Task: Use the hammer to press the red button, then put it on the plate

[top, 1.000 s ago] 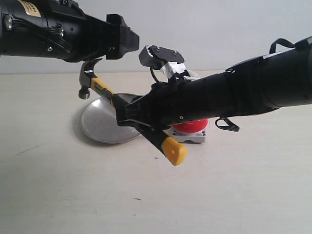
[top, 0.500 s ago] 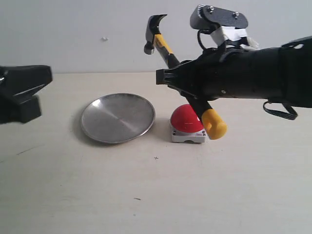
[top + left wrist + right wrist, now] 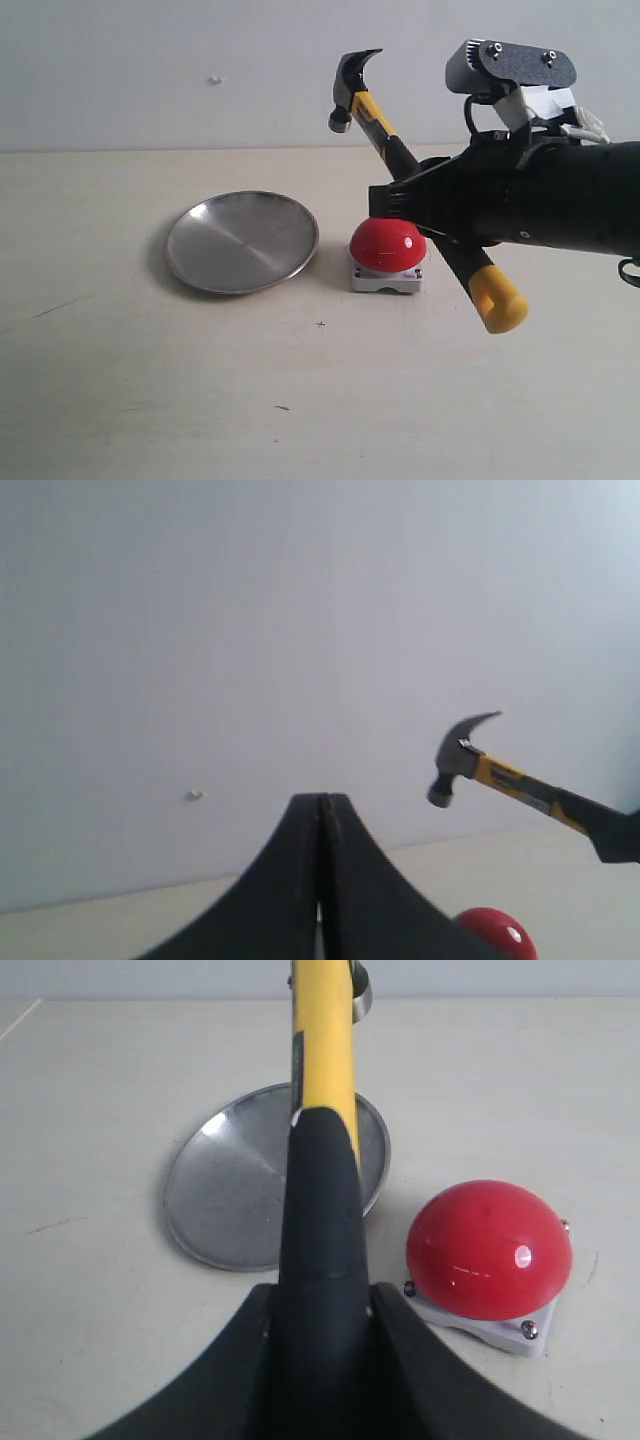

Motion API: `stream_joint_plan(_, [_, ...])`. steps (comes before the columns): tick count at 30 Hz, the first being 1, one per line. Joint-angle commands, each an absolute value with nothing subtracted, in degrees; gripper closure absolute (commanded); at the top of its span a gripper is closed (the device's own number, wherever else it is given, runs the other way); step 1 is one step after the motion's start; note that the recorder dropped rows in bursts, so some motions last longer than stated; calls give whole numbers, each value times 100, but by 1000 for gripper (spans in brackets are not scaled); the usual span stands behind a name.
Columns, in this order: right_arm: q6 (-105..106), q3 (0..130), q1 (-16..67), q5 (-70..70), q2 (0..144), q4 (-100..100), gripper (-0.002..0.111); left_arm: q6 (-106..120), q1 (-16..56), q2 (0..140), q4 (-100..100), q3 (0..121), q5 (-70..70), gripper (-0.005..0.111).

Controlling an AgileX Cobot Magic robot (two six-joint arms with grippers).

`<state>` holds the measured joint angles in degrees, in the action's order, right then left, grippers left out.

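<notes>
My right gripper (image 3: pixel 405 203) is shut on the black handle of the hammer (image 3: pixel 400 160), which slants up in the air with its dark head at upper left and its yellow end low on the right. In the right wrist view the hammer (image 3: pixel 322 1160) runs out between the jaws of the right gripper (image 3: pixel 322 1295). The red button (image 3: pixel 387 245) sits on its grey base just below the gripper, beside the plate (image 3: pixel 241 243). The left gripper (image 3: pixel 322 805) is shut and empty, out of the exterior view. Its camera sees the hammer (image 3: pixel 470 765) and the red button (image 3: pixel 495 932).
A pale tabletop (image 3: pixel 200 380) spreads around the plate (image 3: pixel 235 1190) and the red button (image 3: pixel 488 1250). A light wall (image 3: pixel 150 70) stands behind. The right arm's black body (image 3: pixel 540 205) hangs over the table on the right side.
The right arm has carried the hammer to the right and tilted it more upright, lifting the head above the button. The left arm has withdrawn out of the exterior view.
</notes>
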<state>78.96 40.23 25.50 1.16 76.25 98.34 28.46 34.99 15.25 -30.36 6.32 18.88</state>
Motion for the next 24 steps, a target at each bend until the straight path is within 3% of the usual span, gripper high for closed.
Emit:
stream_joint_plan(1, [7988, 4047, 2533, 203, 7519, 9649, 108, 5373, 3173, 776, -5745, 602, 1910, 107])
stream_joint_plan(5, [7988, 4047, 2533, 226, 7519, 9649, 108, 6411, 2765, 325, -6739, 602, 1909, 107])
stream_joint_plan(17, [7988, 4044, 2533, 461, 7519, 9430, 108, 6578, 1279, 0, -6837, 526, 909, 107])
stream_joint_plan(24, [7988, 4034, 2533, -47, 7519, 9386, 108, 6076, 922, 0, -6837, 116, 306, 107])
